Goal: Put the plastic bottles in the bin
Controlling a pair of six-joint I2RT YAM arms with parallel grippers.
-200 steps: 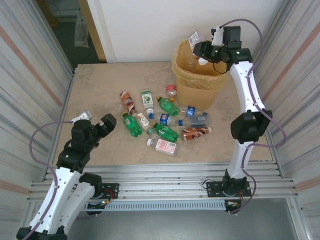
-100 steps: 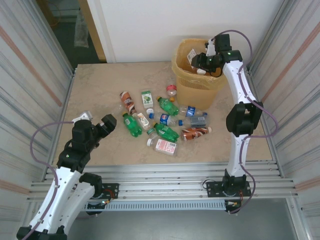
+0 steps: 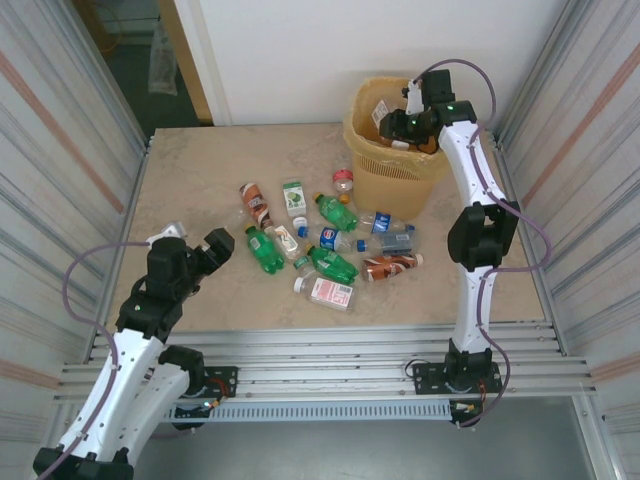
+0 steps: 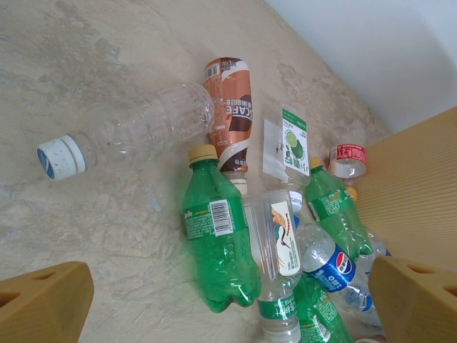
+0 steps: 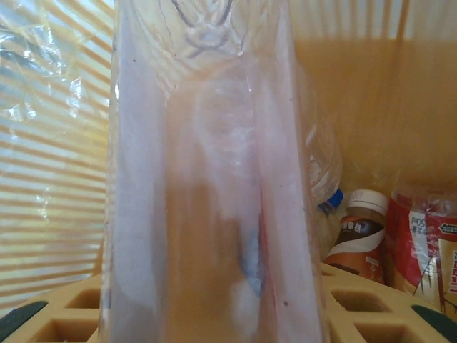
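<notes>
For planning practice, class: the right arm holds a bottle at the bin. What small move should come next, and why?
Probably open the right pincer: its bottle hangs inside the bin, with a brown bottle at the bottom, so it should drop in.

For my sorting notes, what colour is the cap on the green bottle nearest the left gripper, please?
Yellow; the cap shows best in the left wrist view.

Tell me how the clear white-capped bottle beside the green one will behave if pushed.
The clear bottle looks empty, so probably very light and quick to skid. It lies on its round side on the smooth table, so it will likely roll. Its thin ribbed wall may dent under a squeeze.
</notes>
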